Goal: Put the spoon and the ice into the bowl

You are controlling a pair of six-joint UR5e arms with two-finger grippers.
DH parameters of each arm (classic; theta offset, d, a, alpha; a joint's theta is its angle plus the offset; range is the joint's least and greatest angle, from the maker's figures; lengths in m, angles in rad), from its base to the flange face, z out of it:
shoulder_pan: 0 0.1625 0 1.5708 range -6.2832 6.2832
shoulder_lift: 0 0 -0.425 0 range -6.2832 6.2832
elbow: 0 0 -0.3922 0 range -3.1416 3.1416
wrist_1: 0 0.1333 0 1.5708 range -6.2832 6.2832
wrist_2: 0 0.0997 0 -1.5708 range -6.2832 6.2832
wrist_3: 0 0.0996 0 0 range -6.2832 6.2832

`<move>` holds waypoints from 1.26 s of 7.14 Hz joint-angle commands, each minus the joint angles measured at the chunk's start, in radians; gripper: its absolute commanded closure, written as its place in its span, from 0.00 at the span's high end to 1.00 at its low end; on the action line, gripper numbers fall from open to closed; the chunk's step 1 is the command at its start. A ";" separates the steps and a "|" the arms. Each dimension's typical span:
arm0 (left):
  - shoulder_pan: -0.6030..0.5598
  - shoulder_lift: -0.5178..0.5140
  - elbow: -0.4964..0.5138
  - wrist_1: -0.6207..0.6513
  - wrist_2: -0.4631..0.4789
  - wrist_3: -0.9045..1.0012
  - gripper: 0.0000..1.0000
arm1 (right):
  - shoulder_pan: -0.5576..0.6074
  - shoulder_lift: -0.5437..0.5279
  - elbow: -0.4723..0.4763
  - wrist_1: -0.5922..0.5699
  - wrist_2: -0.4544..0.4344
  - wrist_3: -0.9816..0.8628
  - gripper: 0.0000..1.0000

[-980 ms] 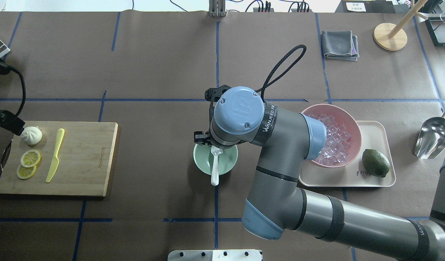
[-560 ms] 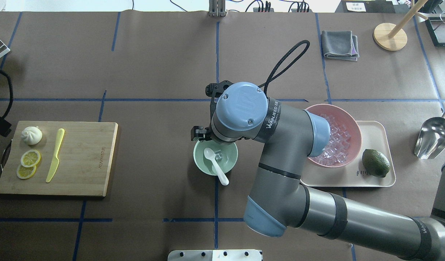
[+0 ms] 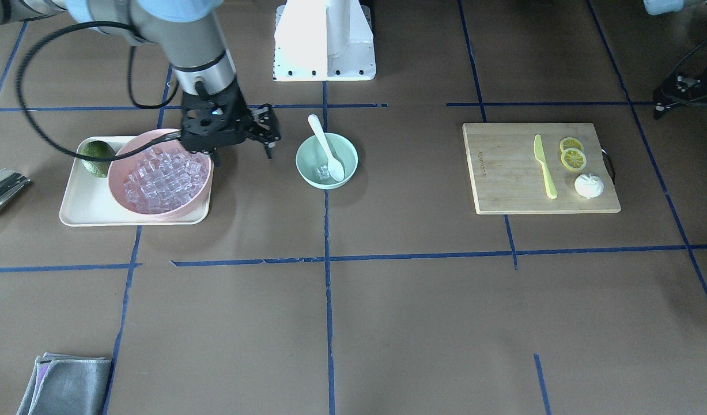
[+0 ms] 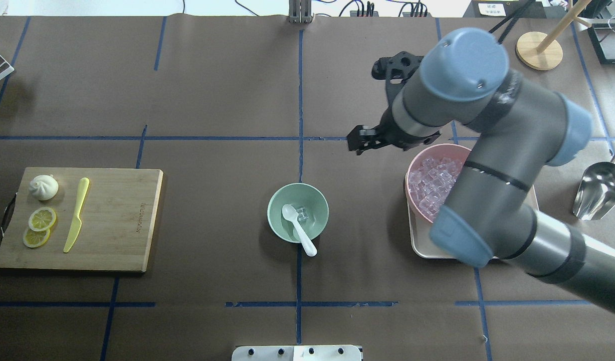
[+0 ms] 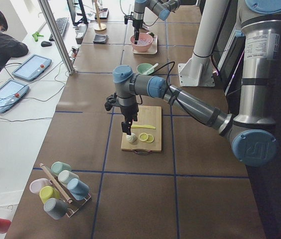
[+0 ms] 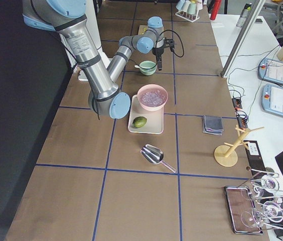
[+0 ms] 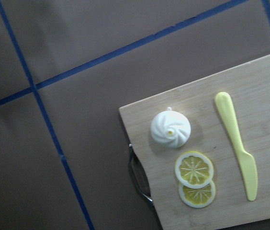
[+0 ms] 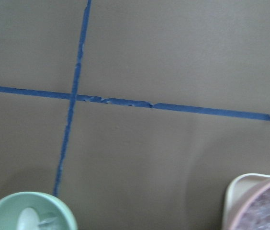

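Note:
The mint-green bowl (image 4: 315,200) stands at the table's middle. The white spoon (image 4: 298,229) lies in it, scoop inside and handle resting over the near rim. One clear ice cube (image 4: 302,214) lies in the bowl beside the scoop. The bowl (image 3: 307,155), spoon (image 3: 328,151) and cube (image 3: 324,172) also show in the front view. My right gripper (image 4: 360,144) (image 3: 268,141) hangs empty, jaws apart, between the mint bowl and the pink bowl. My left gripper (image 3: 684,92) hovers by the cutting board's end; its jaws are open.
A pink bowl (image 4: 412,165) full of ice cubes stands on a beige tray (image 3: 76,210) with an avocado (image 3: 97,155). A cutting board (image 4: 117,220) holds a yellow-green knife (image 4: 75,215), a bun (image 4: 43,186) and lemon slices (image 4: 39,226). A steel scoop (image 4: 600,188) lies far right.
My right gripper has pulled away from over the mint bowl toward the pink bowl. The ice cube now lies in the bowl and the spoon has shifted. The left gripper has left the overhead view.

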 commanded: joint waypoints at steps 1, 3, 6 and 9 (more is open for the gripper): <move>-0.148 -0.009 0.217 -0.082 -0.113 0.102 1.00 | 0.270 -0.175 0.021 -0.009 0.196 -0.342 1.00; -0.160 -0.001 0.271 -0.119 -0.116 0.109 1.00 | 0.454 -0.304 -0.054 -0.005 0.281 -0.616 1.00; -0.185 0.044 0.279 -0.165 -0.113 0.159 1.00 | 0.663 -0.384 -0.230 0.003 0.363 -0.963 1.00; -0.186 0.058 0.284 -0.202 -0.113 0.153 1.00 | 0.811 -0.435 -0.376 0.006 0.387 -1.144 1.00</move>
